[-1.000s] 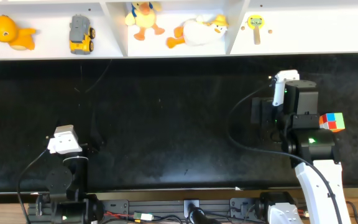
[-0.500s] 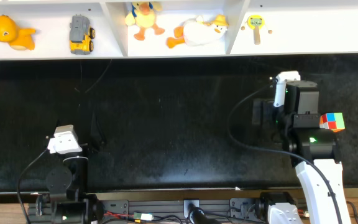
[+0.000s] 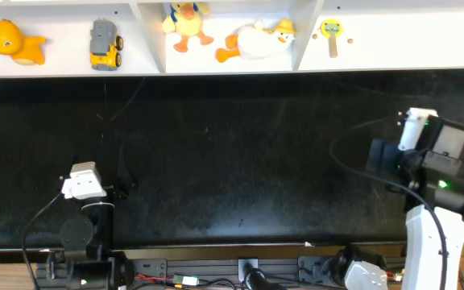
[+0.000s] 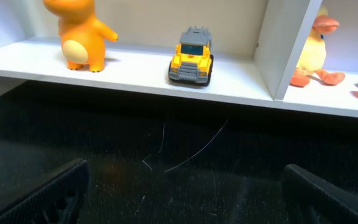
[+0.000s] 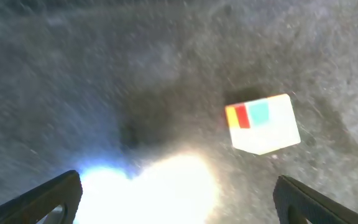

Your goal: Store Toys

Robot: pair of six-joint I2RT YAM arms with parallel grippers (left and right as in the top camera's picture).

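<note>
Right gripper [image 5: 176, 183] held above black mat [image 5: 104, 74]; fingers [image 5: 48, 199] spread wide, nothing gripped. Colour-patched cube [image 5: 264, 123] seen lying flat on mat, untouched, ahead of fingertips and within span between them, nearer one finger than other. Bright glare cast on mat just beside cube. Left gripper [image 4: 185, 199] held well above mat, fingers likewise set wide apart, empty, faced toward white shelf [image 4: 135, 81]. Orange dinosaur [image 4: 82, 34] and yellow truck [image 4: 191, 56] stood in one compartment; plush duck [image 4: 316, 50] seated in next.
</note>
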